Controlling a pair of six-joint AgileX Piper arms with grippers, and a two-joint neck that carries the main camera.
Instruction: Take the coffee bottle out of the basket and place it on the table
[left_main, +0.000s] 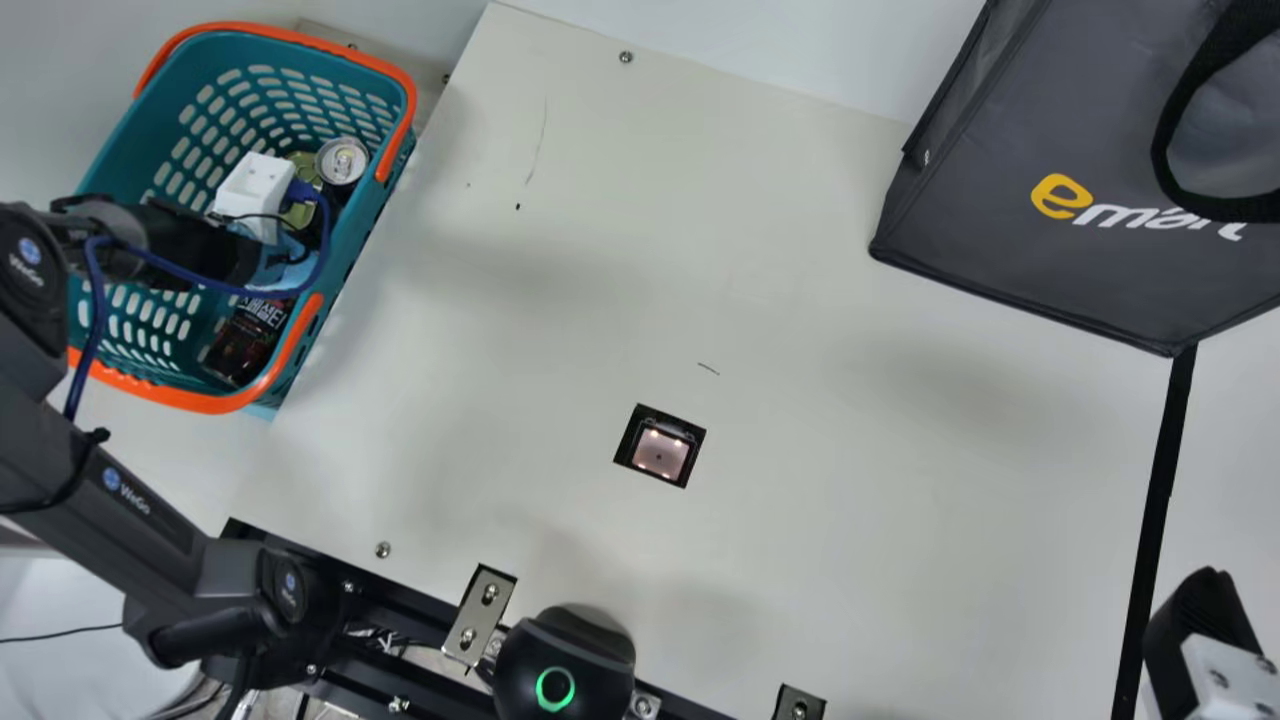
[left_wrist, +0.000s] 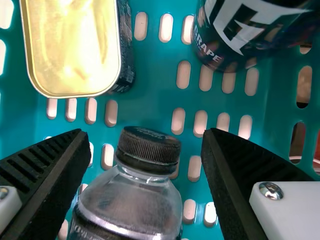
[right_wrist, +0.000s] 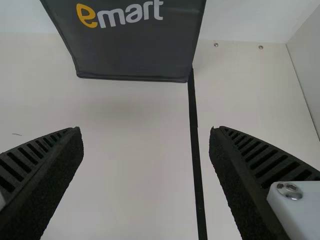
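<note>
The basket (left_main: 145, 135) is at the far left edge of the desk (left_main: 800, 250); the shopping bag (left_main: 1010, 170) sits at the far right, with a tape strip (left_main: 1160, 500) running nearward from it. In the basket lie a drink can (left_main: 342, 160), a tin (left_wrist: 75, 45) and, apart from the tin, the coffee bottle (left_wrist: 142, 195)

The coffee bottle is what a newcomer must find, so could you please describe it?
At the main view's left is the teal, orange-edged basket. Inside it, framed by the open left tool, is the coffee bottle. Unlike its neighbour, the gold-topped tin, it has clear shoulders and a ribbed black cap.
</note>
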